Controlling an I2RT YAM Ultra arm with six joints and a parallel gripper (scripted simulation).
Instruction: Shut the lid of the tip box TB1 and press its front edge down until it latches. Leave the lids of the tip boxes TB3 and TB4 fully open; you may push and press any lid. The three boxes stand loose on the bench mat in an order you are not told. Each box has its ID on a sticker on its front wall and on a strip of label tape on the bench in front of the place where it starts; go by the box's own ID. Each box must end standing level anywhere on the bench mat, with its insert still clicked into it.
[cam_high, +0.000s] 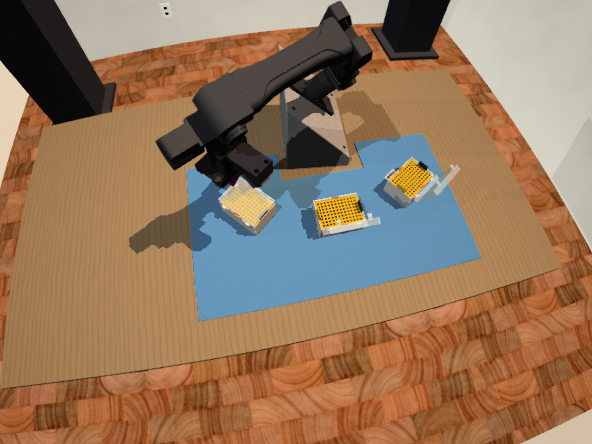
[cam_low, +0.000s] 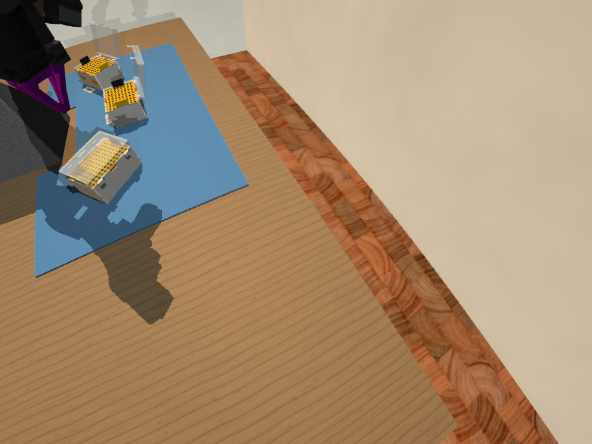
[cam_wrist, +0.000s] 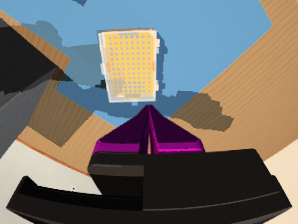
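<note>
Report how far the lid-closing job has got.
Not done yet: the lid is lowered, its front edge still slightly up, over the leftmost tip box, though neither its ID nor the latch can be read. In hand: nothing; the shut tool hangs above that box, empty. Left: press the front edge down until it latches. The other two boxes have lids open, as required.

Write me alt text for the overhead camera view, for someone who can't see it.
Three tip boxes stand in a row on a blue bench mat: the left box has its clear lid down over the yellow insert, while the middle box and right box have their lids open. A dark robot arm reaches over the left box, its gripper with jaws shut and empty at the box's rear edge.
</note>
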